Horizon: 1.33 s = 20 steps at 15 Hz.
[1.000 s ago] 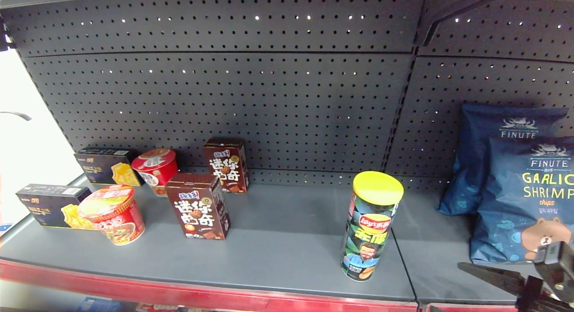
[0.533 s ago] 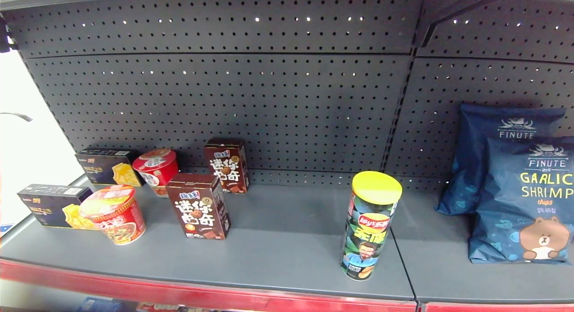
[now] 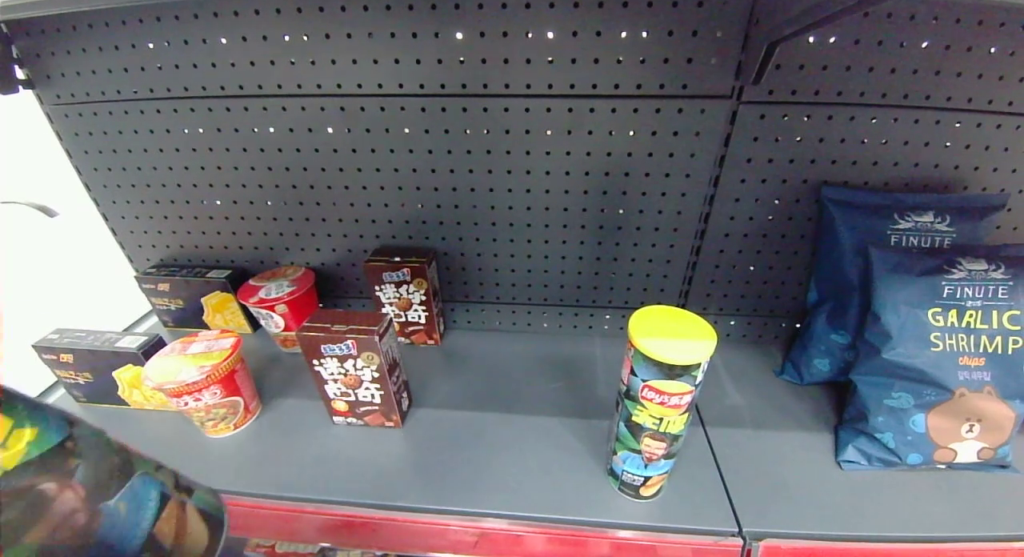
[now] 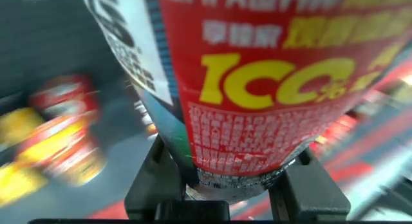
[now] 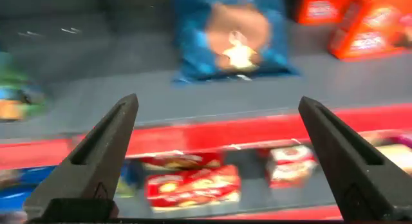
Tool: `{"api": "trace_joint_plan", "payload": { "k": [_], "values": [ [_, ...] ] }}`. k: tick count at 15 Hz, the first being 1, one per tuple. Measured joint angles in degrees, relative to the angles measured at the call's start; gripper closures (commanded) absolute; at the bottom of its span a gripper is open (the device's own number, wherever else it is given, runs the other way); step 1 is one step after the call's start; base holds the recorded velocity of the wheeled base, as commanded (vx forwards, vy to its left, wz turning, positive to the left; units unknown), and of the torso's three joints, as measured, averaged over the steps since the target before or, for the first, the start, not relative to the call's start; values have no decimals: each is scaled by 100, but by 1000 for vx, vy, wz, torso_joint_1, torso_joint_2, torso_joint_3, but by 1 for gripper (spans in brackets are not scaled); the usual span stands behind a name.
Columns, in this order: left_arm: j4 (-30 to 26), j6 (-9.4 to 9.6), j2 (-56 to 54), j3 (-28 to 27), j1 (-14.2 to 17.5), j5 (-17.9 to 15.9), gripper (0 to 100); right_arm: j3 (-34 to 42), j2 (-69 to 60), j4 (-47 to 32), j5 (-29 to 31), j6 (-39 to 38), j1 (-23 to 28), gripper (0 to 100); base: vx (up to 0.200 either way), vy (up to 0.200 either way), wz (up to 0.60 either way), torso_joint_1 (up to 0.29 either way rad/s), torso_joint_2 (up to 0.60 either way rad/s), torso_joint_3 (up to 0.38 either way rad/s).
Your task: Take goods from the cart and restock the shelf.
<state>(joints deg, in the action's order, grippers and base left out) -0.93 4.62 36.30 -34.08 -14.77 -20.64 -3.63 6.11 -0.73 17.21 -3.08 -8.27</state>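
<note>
Can held in the left tool: held can (image 4: 257, 89), red label with yellow print and a dark band. Left tool (image 4: 235, 182) clamped on its lower end, one black finger (image 4: 154, 185) on each side. From the head view the held can (image 3: 88, 493) sits in front of the shelf (image 3: 496, 429), at the shelf's left end, tilted.

Nearest past the left tool: front noodle cup (image 3: 204, 381) and front black box (image 3: 92, 365), touching each other. Behind those, against the pegboard (image 3: 400, 181), back black box (image 3: 192, 297) and back noodle cup (image 3: 278, 301). Blurred red and yellow cups (image 4: 61, 140) show beyond the left tool in its own camera.

Further right of the left tool: two brown boxes, both upright, front brown box (image 3: 356, 369) and back brown box (image 3: 404, 294).

Well apart to the right: standing can (image 3: 662, 405), upright, yellow lid, near the shelf's front edge.

Far right end: two blue bags (image 3: 936, 357), one leaning behind the other.

Right tool (image 5: 217, 100) spread wide, nothing between its fingers. Just beyond it, the red shelf edge (image 5: 193, 137); past that, a blue bag (image 5: 235, 37) on the shelf and red boxes (image 5: 370, 24) beside it. Below the red edge, packets (image 5: 193, 185) on a lower level.
</note>
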Motion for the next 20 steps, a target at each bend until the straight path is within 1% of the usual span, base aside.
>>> {"api": "trace_joint_plan", "payload": {
  "k": [1, 3, 6, 7, 8, 9, 12, 16, 20],
  "values": [
    [269, -6, 344, -23, -184, -79, 100, 94, -29, 16, 2, 63, 9, 0, 0, 0, 0, 0, 0, 0],
    [583, -22, 898, -54, -512, -144, 100, 155, -57, 41, 30, 55, 9, 0, 0, 0, 0, 0, 0, 0],
    [629, -66, 1432, -43, -1050, -161, 100, 174, -73, 40, -6, 38, 13, 0, 0, 0, 0, 0, 0, 0],
    [639, -66, 1559, -34, -1187, -158, 100, 177, -74, 40, -4, 40, 13, 0, 0, 0, 0, 0, 0, 0],
    [639, -63, 1645, -26, -1276, -155, 100, 177, -74, 40, -6, 40, 13, 0, 0, 0, -600, 2, 2, 2],
    [640, -66, 1712, -17, -1339, -155, 100, 179, -74, 40, -9, 38, 13, 0, 0, 0, -600, 2, -2, -2],
    [647, -72, 1782, 49, -1391, -150, 100, 182, -74, 41, -71, 63, 13, 0, 0, 0, -600, 2, 4, 1],
    [656, -63, 1813, 110, -1384, -156, 100, 179, -74, 29, -94, 88, 9, 0, 0, 0, 0, 0, 0, 0],
    [664, -66, 1860, 77, -1312, -76, 100, 179, -73, 33, -96, 88, 9, 0, 0, 0, 0, 0, 0, 0]
  ]
}}
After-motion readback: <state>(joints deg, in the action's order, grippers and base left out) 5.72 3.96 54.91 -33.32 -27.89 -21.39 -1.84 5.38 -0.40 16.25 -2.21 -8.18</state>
